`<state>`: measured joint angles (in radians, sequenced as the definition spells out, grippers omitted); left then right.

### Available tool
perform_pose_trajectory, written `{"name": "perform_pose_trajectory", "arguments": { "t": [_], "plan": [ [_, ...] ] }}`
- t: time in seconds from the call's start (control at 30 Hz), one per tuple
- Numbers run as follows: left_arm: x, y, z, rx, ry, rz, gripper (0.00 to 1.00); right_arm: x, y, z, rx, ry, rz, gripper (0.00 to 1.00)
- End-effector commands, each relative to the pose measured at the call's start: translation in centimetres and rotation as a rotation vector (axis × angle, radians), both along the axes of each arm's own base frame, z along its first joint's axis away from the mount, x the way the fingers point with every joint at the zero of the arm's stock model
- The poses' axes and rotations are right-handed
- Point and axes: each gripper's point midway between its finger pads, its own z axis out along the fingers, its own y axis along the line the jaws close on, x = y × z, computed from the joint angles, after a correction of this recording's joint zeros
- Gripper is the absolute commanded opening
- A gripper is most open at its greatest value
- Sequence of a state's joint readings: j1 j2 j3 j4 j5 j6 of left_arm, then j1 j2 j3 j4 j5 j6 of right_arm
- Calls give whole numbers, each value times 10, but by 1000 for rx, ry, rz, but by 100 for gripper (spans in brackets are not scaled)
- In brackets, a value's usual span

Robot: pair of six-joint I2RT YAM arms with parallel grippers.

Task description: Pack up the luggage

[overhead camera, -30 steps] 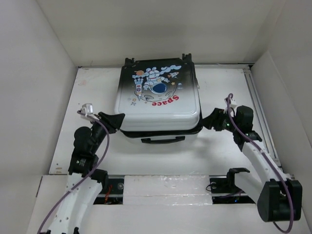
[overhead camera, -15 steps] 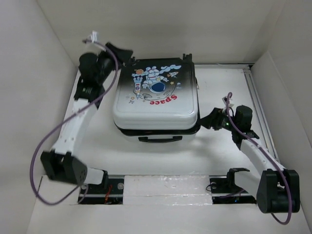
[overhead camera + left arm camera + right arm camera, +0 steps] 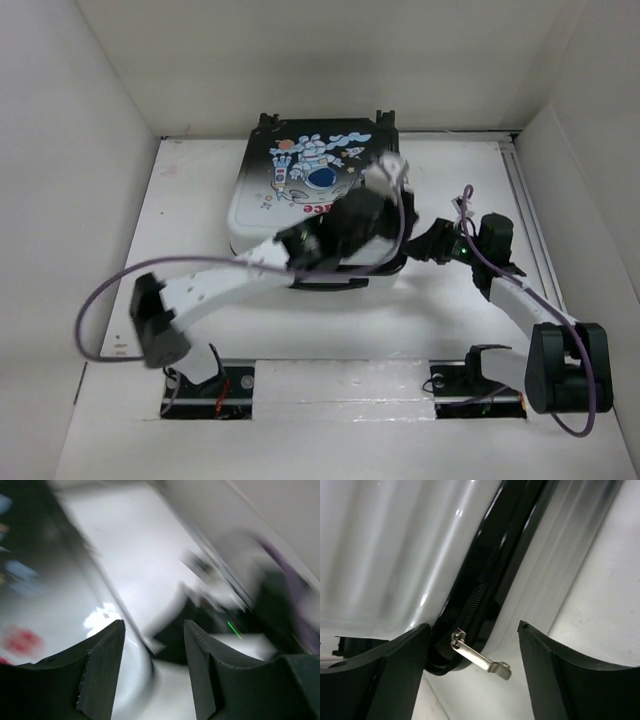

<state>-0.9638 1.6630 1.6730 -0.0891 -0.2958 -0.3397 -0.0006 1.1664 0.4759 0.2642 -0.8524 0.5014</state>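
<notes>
Luggage (image 3: 265, 190) lying shut toward the table's (image 3: 185, 230) far side, zipper pull (image 3: 481, 657) dangling untouched between the spread right gripper (image 3: 472, 630), left gripper (image 3: 154, 625) likewise spread over the shell: risks closing off-centre and flicking the thin pull away.

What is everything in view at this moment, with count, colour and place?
suitcase: one, white fading to black, astronaut print, lid down, far centre of the table
carry handle: one, black, suitcase's near side
zipper pull: one, silver, on the suitcase's black seam
table: one, white, walled on three sides
left arm: one, white and black, stretched across the suitcase's near edge
right arm: one, white and black, right of the suitcase
left end effector: one, black, open, empty
right end effector: one, black, open, fingers either side of the zipper pull
</notes>
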Motion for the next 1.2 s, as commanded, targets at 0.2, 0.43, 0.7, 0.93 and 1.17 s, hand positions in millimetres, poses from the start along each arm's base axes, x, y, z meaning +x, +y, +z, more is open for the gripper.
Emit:
{"name": "perform_pose_trajectory", "arguments": {
  "t": [0.2, 0.43, 0.7, 0.93, 1.17],
  "plan": [
    [-109, 75, 3, -235, -15, 20, 46, -10, 6, 22, 50, -60, 75, 59],
    [-147, 99, -144, -166, 267, 36, 46, -23, 5, 12, 37, -20, 82, 55],
    [-153, 91, -214, -141, 347, 27, 46, -38, 2, -8, 9, 63, 61, 58],
    [-141, 70, -209, -108, 300, 18, 46, -36, -2, -16, -41, 65, 34, 19],
    [-114, 66, -226, -79, 293, 88, 46, -43, -1, -6, -100, 50, 5, 0]
  ]
}}
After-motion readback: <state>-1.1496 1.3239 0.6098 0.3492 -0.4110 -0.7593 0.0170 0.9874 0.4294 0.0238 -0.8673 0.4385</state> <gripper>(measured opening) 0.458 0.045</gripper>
